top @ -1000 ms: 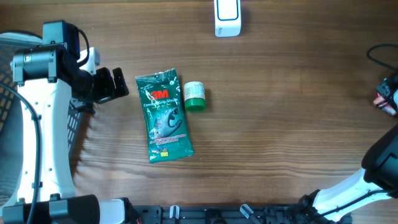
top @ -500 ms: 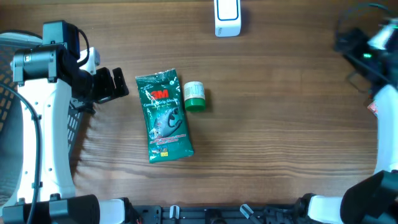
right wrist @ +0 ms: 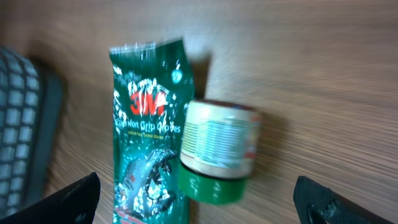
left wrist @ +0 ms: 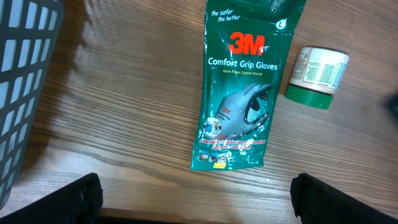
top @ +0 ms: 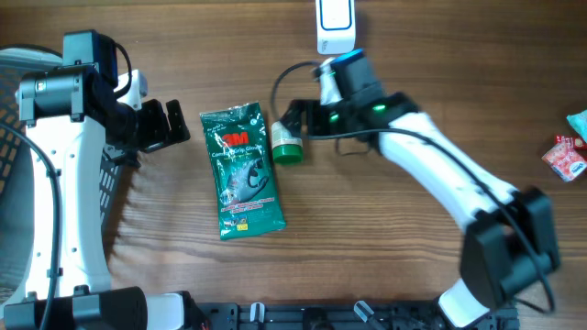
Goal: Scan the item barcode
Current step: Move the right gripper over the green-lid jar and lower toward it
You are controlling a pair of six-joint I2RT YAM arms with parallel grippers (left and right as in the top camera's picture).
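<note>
overhead: fixed above the table [top: 413, 257], looking straight down, far; whole worktop in frame.
left wrist: low, facing down, near; glove packet [left wrist: 239, 93], jar [left wrist: 317, 78], basket [left wrist: 25, 74] at left edge.
right wrist: closer still, facing down, blurred; jar, glove packet top.
overlap: glove packet and jar in all three.

Even, bright light falls on the wooden table [top: 367, 238]; the right wrist view is smeared by motion blur, the left wrist view sharp, shadowed upper left.
</note>
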